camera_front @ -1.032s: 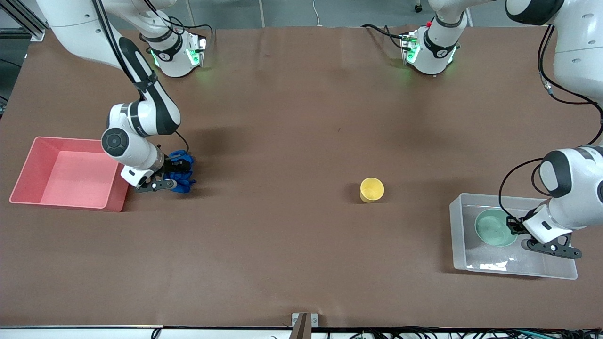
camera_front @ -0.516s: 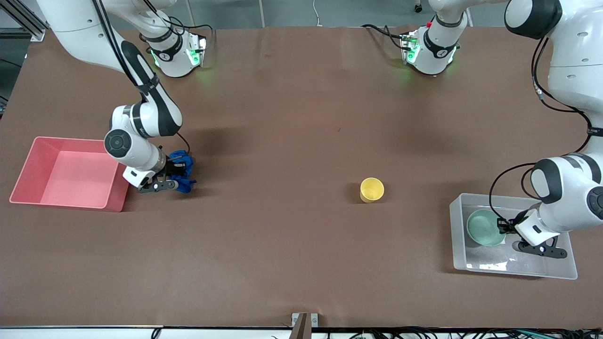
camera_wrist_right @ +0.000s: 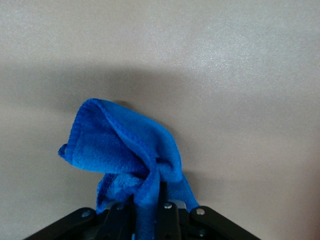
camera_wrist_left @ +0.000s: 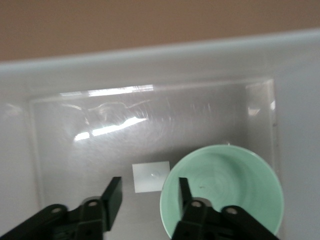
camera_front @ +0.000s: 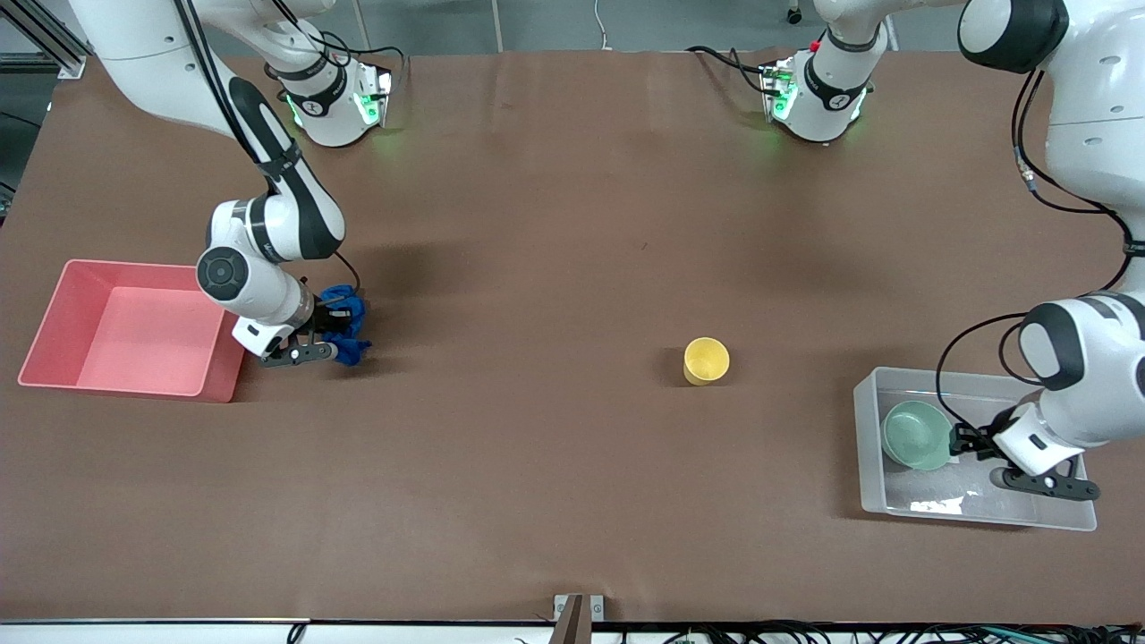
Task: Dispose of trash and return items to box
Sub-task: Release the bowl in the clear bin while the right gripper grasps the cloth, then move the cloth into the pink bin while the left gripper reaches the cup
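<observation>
The right gripper, jaws pinching the blue cloth, hangs beside the pink bin ready to dump it, while the left gripper, jaws apart, hangs inside the clear box with one finger in the green bowl.

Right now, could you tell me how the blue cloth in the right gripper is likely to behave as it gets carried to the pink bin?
The blue cloth is probably floppy: it droops in soft folds from the right gripper, shut on it. It looks light, so it should lift easily. A loose corner sticks out, so it may snag the pink bin rim.
</observation>
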{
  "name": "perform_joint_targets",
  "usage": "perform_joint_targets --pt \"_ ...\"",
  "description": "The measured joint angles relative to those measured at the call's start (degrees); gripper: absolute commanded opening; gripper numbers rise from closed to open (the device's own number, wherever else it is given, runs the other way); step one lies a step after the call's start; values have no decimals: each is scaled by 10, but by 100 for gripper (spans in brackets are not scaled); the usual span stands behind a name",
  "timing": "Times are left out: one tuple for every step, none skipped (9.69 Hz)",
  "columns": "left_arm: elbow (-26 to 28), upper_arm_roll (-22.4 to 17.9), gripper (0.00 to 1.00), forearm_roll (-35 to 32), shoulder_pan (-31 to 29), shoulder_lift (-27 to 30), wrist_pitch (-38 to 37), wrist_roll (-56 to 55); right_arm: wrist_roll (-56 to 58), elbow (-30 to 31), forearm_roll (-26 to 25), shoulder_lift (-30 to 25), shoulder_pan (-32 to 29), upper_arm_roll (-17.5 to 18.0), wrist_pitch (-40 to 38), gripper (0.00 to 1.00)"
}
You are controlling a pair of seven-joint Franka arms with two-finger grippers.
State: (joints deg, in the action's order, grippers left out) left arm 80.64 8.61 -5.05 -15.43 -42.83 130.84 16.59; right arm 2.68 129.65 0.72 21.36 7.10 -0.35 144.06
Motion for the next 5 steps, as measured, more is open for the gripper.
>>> perform_joint_targets --pt "-4 8 100 3 2 22 -26 -20 0 -3 0 -4 0 -1 -9 17" --pt "-4 22 100 4 5 48 -64 -59 0 -6 0 -13 -1 -2 -20 17" --pt "-2 43 100 4 9 72 -102 -108 0 -11 0 -24 -2 -3 -38 17" --pt "9 67 100 3 13 93 -124 -159 0 -19 0 -40 -4 -4 -66 17" --pt "29 88 100 3 19 110 -130 -208 0 -34 0 -61 -5 -6 -104 17"
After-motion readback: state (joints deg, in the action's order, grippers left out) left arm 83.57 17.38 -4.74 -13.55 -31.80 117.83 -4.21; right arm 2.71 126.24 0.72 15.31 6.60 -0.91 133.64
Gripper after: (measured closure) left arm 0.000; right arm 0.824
